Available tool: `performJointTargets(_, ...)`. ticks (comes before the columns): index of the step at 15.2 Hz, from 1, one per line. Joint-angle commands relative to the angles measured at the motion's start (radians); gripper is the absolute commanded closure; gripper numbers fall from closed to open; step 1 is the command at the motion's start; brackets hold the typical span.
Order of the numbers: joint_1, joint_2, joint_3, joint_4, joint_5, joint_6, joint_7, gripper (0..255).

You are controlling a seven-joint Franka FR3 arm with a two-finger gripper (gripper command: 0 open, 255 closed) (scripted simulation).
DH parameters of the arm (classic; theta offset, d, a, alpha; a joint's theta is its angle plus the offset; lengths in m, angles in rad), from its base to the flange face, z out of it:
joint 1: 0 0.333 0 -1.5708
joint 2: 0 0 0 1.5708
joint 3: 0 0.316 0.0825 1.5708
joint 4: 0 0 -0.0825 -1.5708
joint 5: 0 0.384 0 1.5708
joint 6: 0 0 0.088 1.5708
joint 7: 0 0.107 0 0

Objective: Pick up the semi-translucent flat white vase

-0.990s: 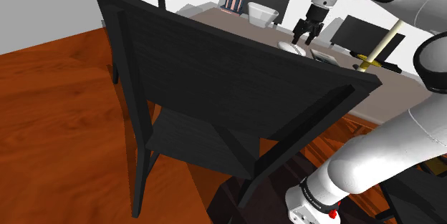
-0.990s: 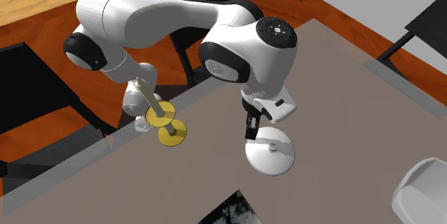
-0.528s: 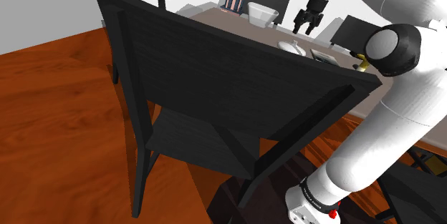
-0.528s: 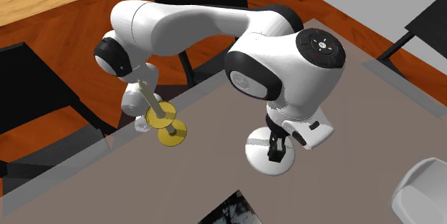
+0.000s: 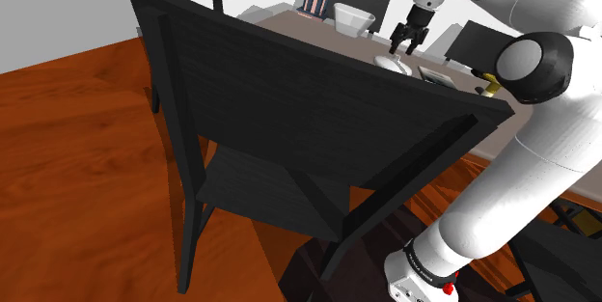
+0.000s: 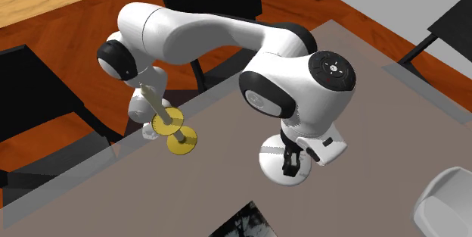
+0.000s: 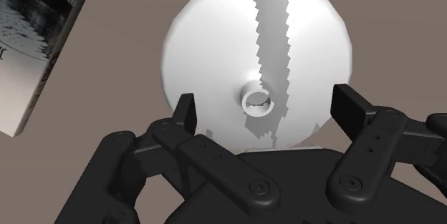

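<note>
The vase [image 7: 236,51] is a flat white disc lying on the grey-brown table [image 7: 401,29], with a small round neck opening at its middle. My gripper [image 7: 268,112] hangs straight above it, open, one finger to each side of the neck and neither touching the vase. In the second exterior view the hand covers part of the vase [image 6: 272,169], and the gripper [image 6: 290,166] points down at it. In the shoulder view the gripper [image 5: 405,41] sits just above the white vase [image 5: 390,62] at the table's far side.
A book [image 7: 36,51] with a dark cover lies on the table close beside the vase. A yellow two-disc object on a stick [image 6: 175,131] stands near the table edge. A white bowl [image 6: 446,198] sits further off. A black chair [image 5: 289,136] fills the shoulder view's foreground.
The arm swung from beside the vase to over it, and in the last half second the hand dropped a little closer. The vase has not moved.
</note>
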Motion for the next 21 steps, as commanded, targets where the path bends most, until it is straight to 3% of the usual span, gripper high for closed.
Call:
performJointTargets(1,0.002,-0.006,0.001,-0.016,-0.003,0.011,0.002,0)
performJointTargets(2,0.001,-0.007,0.001,-0.018,-0.003,0.012,0.002,255)
performJointTargets(11,0.002,-0.006,0.001,-0.016,-0.003,0.011,0.002,255)
performJointTargets(21,-0.023,0.07,-0.01,0.217,0.033,-0.154,-0.02,255)
